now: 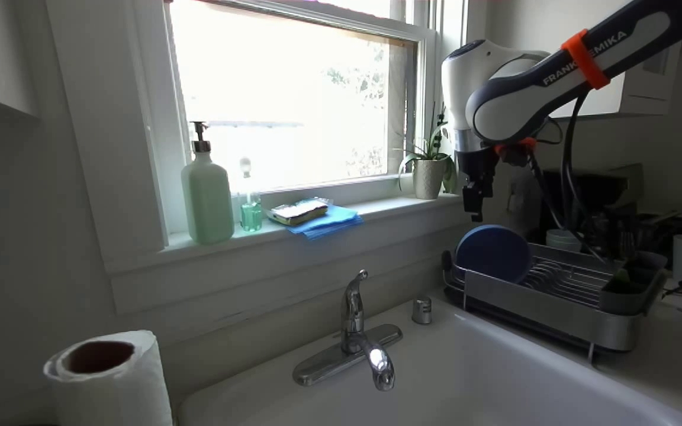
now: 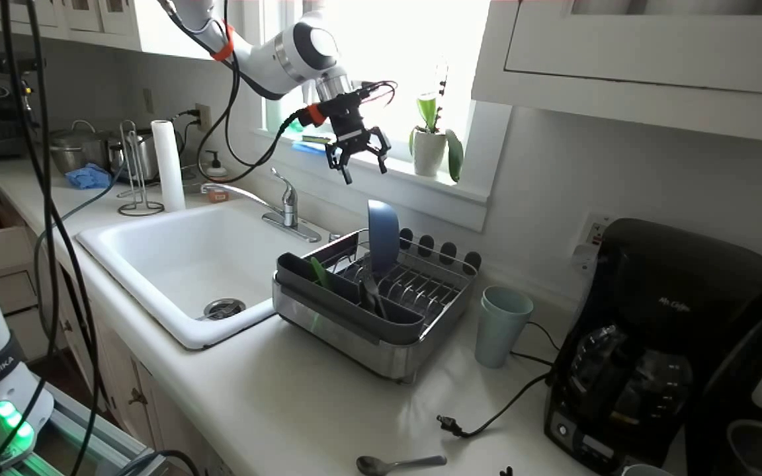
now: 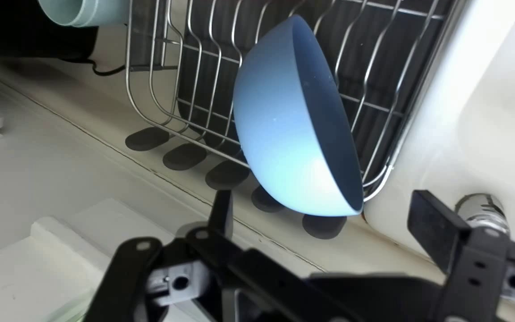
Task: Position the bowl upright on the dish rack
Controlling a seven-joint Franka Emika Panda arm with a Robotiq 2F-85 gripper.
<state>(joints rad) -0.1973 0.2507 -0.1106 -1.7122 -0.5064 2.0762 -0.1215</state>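
Observation:
The blue bowl (image 1: 494, 254) stands on its edge, tilted, in the dish rack (image 1: 548, 305), at the end by the window wall. It also shows on edge in an exterior view (image 2: 383, 237). In the wrist view the bowl (image 3: 275, 116) shows its outer side, with its opening turned to the right; it rests among the wires of the rack (image 3: 387, 143). My gripper (image 2: 365, 173) is open and empty, above the bowl and apart from it. In the wrist view the open fingers (image 3: 322, 210) are spread wide, with the bowl beyond them.
The sink (image 2: 136, 251) with its faucet (image 1: 353, 319) lies beside the rack. A cutlery holder (image 2: 348, 301) with utensils sits on the rack's front. A plant pot (image 1: 428, 177) stands on the sill near the gripper. Cups (image 2: 501, 324) and a coffee maker (image 2: 678, 317) stand beside the rack.

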